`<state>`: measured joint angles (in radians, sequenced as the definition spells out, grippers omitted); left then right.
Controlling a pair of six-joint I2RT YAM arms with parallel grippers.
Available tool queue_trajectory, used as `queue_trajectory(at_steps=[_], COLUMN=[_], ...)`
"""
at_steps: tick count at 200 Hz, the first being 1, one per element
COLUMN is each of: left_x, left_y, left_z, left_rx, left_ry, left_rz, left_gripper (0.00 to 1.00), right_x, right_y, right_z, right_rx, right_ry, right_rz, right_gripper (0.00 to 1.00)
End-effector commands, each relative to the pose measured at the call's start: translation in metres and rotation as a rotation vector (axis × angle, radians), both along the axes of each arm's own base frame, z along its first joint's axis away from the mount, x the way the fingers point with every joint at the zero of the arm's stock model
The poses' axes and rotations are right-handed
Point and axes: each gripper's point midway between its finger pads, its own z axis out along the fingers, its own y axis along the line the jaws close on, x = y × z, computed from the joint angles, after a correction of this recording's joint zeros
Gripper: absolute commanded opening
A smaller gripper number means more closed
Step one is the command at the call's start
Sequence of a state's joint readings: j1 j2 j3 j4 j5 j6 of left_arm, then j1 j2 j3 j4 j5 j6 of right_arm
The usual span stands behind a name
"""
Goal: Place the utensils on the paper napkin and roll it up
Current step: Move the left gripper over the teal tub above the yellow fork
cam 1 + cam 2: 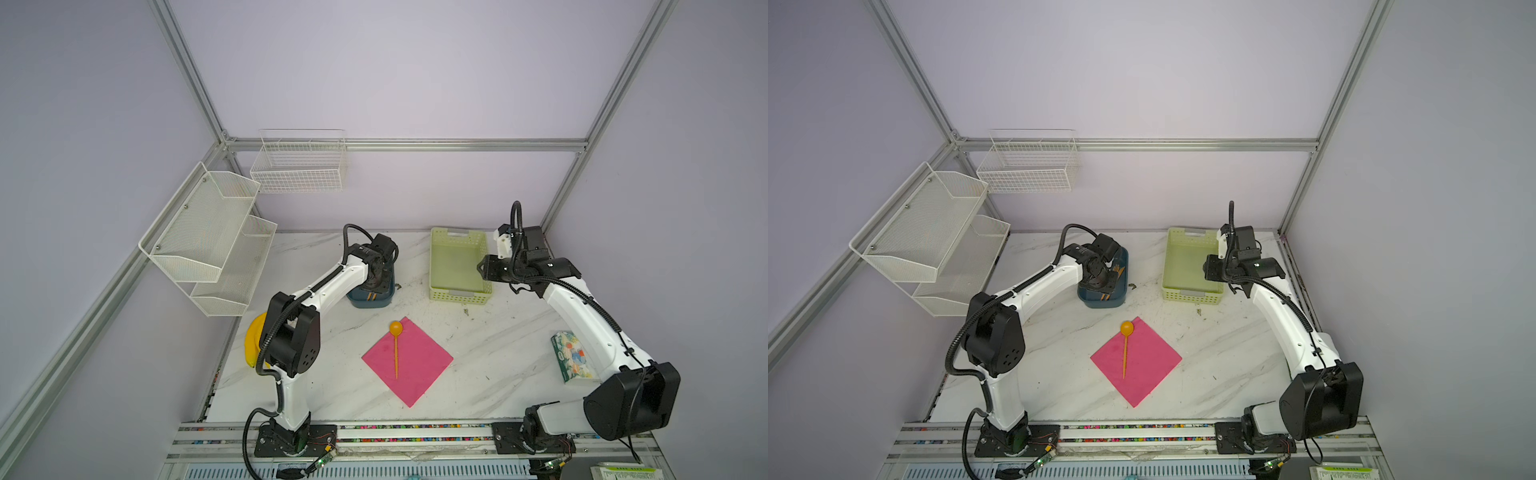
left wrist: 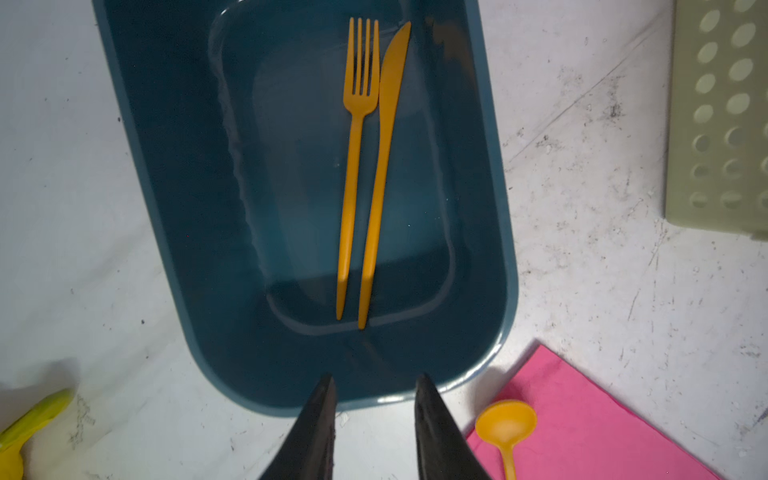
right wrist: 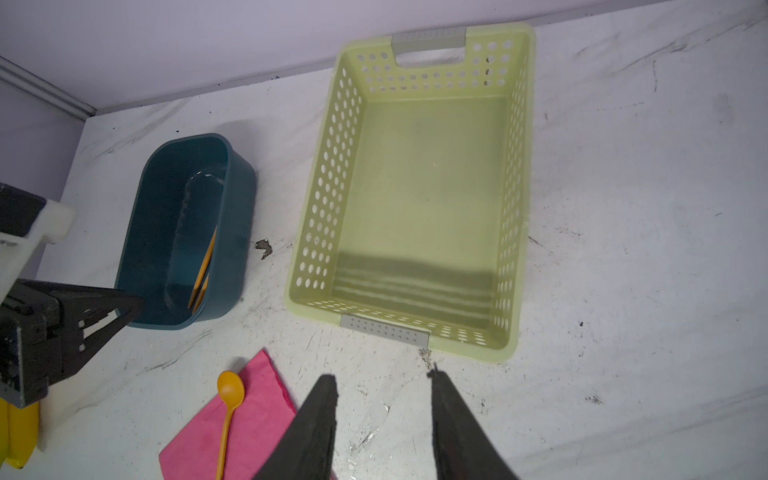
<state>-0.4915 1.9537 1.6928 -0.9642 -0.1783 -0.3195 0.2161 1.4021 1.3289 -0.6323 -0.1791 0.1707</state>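
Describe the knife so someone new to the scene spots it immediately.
On the marble table, find the dark blue tub left of the green basket. Two orange pieces lie side by side on its floor. The knife is the one with a flat pointed blade, not the tined fork.

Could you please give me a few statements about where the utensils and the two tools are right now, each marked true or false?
1. The spoon lies on the pink napkin. True.
2. The fork and knife lie on the napkin as well. False: they lie side by side inside the blue tub.
3. The left tool is open and holds nothing, above the tub. True.
4. The right tool is gripping the spoon. False: it is open, holds nothing and is apart from the spoon.
5. The green basket holds a utensil. False: nothing shows inside it.
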Motion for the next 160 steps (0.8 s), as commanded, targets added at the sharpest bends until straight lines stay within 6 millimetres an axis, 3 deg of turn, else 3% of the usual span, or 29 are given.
queue_trajectory(at_steps=[1,41,83,160], left_x=[0.033,0.062,0.087,0.108], left_y=[-0.008,-0.003,0.002,-0.003], left_z=[0.029,0.012,-0.004,-0.034], left_rx=[-0.061,-0.067,-0.078,-0.078], left_ry=[-0.075,-0.058,-0.047,-0.024], left_rz=[-0.058,-0.084,-0.084,-0.118], left_gripper=[0.31,0.29,0.28,0.28], right_x=[0.005,0.012,0.018,0.028], right_y=[0.000,0.001,0.014,0.019], right_z=[0.007,0.013,0.018,0.028], right_rx=[-0.011,-0.017,0.023,0.028], right_ry=[-0.016,-0.034,-0.072,-0.122], right_rz=[-0.012,-0.009,0.051,0.085], right_gripper=[0.40,0.40,0.40,0.40])
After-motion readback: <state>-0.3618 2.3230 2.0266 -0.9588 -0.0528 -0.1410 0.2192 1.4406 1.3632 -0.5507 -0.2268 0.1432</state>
